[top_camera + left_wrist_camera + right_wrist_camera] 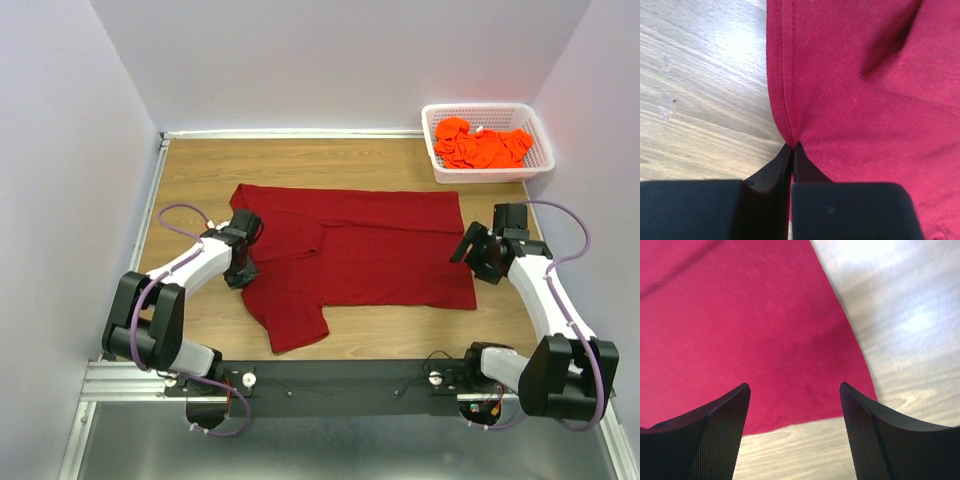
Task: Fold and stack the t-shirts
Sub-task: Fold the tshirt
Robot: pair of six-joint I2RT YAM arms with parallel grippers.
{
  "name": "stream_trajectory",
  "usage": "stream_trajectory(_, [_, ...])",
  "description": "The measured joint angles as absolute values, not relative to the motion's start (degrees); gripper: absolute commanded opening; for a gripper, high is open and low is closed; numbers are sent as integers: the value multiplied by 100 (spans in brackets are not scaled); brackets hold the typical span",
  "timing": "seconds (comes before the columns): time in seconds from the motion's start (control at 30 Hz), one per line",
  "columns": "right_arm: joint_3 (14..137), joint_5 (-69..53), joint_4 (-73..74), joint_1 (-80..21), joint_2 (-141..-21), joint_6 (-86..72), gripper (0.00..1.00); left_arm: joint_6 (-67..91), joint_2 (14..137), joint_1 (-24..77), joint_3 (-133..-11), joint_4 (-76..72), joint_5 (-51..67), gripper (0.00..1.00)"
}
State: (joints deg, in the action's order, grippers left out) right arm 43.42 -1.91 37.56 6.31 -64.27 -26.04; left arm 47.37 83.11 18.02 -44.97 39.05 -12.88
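Left arm: elbow folded back by the near-left table [195, 175] corner, white forearm reaching up and right, wrist tipped down at the left edge of the dark red shirt [370, 250]. Left gripper [243, 262] sits low on that edge. In the wrist view the left gripper [792, 149] has its fingers pressed together, and the stitched hem of the dark red shirt [865, 100] is pinched at their tips, with bare wood of the table [700, 100] to one side. The shirt lies spread across the middle of the table, mostly flat, with one layer lapped over near the left and one sleeve pointing to the near edge. Right arm: elbow bent at the near-right corner, forearm angled up and left, wrist at the shirt's right edge. Right gripper [478, 255] is by the near-right corner of the cloth. In its wrist view the right gripper [794, 387] has its fingers wide apart with nothing between them, over the corner of the dark red shirt [740, 330] and bare table [900, 340]. Far right corner: white basket [487, 108] with orange shirts [480, 147] bunched inside, well apart from both arms.
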Motion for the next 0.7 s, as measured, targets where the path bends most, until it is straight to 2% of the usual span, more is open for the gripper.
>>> stream_trajectory(0.27, [4335,191,4547,631,-6866,-3098,82,4659,7791,1802,-4434,3929,-1282,6])
stream_trajectory(0.7, [4029,869,5017,631,-6890,-4265,68,4517,7400,1802,-4125,3645,-1135,6])
